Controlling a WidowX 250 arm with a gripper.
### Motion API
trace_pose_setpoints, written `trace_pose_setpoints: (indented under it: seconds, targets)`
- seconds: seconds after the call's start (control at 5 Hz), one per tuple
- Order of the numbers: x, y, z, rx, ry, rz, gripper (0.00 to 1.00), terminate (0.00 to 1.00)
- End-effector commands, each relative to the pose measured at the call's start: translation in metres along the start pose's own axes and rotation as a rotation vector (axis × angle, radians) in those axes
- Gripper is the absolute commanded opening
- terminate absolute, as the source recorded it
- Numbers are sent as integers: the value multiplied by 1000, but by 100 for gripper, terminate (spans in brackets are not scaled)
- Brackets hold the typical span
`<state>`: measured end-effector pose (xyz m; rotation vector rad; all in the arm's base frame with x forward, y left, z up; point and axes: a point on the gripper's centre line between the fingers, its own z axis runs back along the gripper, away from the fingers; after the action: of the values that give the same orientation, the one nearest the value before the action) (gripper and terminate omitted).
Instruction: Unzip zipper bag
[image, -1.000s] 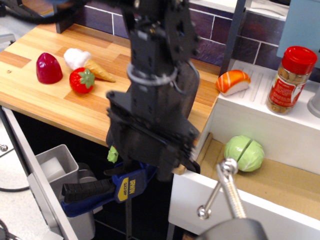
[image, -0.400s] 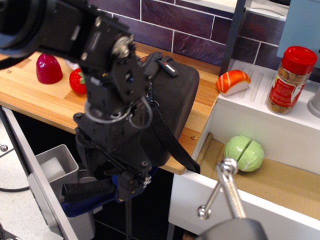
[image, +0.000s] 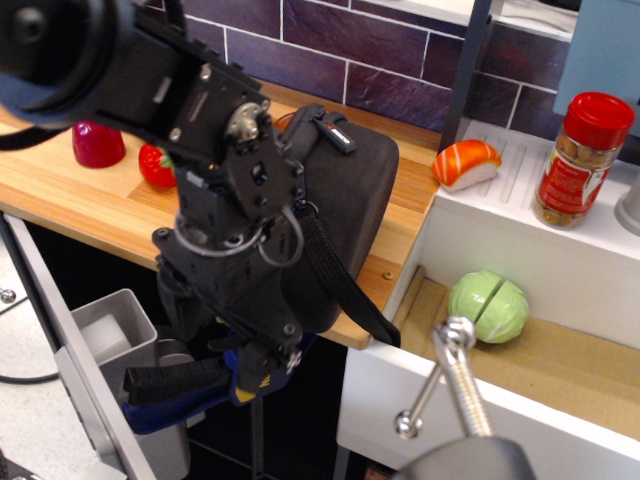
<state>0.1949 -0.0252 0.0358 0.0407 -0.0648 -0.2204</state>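
The zipper bag (image: 355, 190) is a black rounded case lying on the wooden counter (image: 90, 205), reaching its front edge. Its black webbing strap (image: 340, 285) hangs over the front edge. A zipper pull with a small tag (image: 335, 132) shows at the bag's far side. My gripper (image: 258, 352) is a bulky black assembly over the bag's front-left corner, pointing down past the counter edge. Its body hides one fingertip, the bag's left edge and most of the lime-green pull tab, so I cannot see whether the jaws hold anything.
A red toy fruit (image: 97, 145) and a strawberry (image: 157, 165) lie on the counter left of the arm. A sushi piece (image: 466, 162) and spice jar (image: 580, 160) stand on the white unit; a cabbage (image: 488, 307) lies in the open drawer. A blue clamp (image: 190, 385) and grey bin (image: 110, 335) sit below the counter edge.
A second ago my arm covered the bag's middle; it has swung left, uncovering the bag's top and strap. Since 0.4 s ago it has barely shifted. The green tab is now mostly hidden.
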Motion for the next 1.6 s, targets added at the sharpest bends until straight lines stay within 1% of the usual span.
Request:
trace_pose_setpoints:
  seconds: [0.0,0.2,0.4,0.6,0.8,1.0,1.2,1.4]
  targets:
    - [17,8,10,7,-66,16,100,0]
    - [22,11,14,2,-72,25,100,0]
    - [24,12,16,-6,-94,38,100,0]
    - [25,11,16,-13,-103,52,0,0]
    - [26,10,19,-25,-109,65,0,0]
    - [26,11,30,-53,-133,82,0,0]
    - [33,11,54,-107,-150,125,0,0]
    - [42,10,72,-154,-202,165,0,0]
